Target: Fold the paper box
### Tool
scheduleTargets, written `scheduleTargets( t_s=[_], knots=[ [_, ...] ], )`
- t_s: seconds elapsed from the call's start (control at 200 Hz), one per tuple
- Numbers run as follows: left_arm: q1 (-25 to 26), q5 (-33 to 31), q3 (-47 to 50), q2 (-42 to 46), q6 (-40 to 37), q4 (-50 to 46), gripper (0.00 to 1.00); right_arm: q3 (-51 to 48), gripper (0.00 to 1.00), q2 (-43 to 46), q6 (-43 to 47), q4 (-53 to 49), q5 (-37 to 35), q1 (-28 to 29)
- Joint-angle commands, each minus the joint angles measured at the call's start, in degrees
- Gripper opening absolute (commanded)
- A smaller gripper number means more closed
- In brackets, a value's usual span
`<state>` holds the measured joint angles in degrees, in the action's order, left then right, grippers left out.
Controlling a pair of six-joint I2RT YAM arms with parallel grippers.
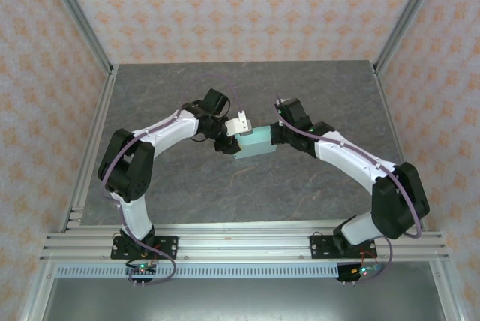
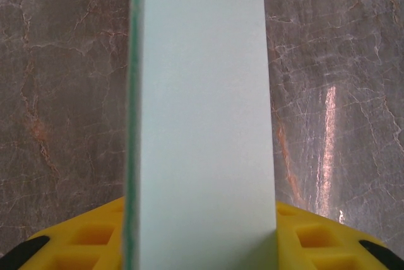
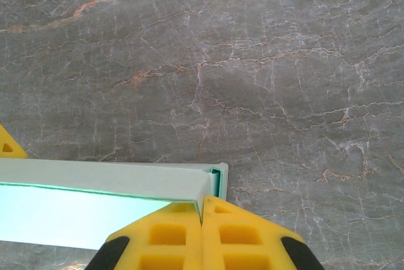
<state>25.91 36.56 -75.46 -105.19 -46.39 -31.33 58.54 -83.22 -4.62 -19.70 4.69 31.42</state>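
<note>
Yellow left fingers (image 2: 95,238) clamp the paper box (image 2: 202,118) between them (right fingers (image 3: 164,238), pressed together, pinch its corner).

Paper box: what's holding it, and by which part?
The left pincer grips the paper box across one end, the right pincer pinches a thin wall at the other.

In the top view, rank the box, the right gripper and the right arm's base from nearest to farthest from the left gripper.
1. box, held by the left gripper.
2. right gripper, at the box's other end.
3. right arm's base, near edge, right side.
</note>
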Motion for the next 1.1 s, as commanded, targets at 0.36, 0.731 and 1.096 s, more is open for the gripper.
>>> scheduleTargets(
  t_s=[0.36,0.731,1.096],
  knots=[
    [-2.4,-14.46,-0.04,-2.48,5.25,-5.06,0.3,-7.39,0.0,2.44,1.96,0.6,-4.66,-1.03],
    [-2.36,-12.96,0.31,-1.65,6.43,-4.18,0.36,-12.38,0.0,5.01,-0.6,5.83,-5.02,-0.98],
    [-2.36,-9.01,0.49,1.43,9.8,-2.02,0.5,-11.39,0.0,5.49,-3.53,5.39,-6.23,0.41]
  ],
)
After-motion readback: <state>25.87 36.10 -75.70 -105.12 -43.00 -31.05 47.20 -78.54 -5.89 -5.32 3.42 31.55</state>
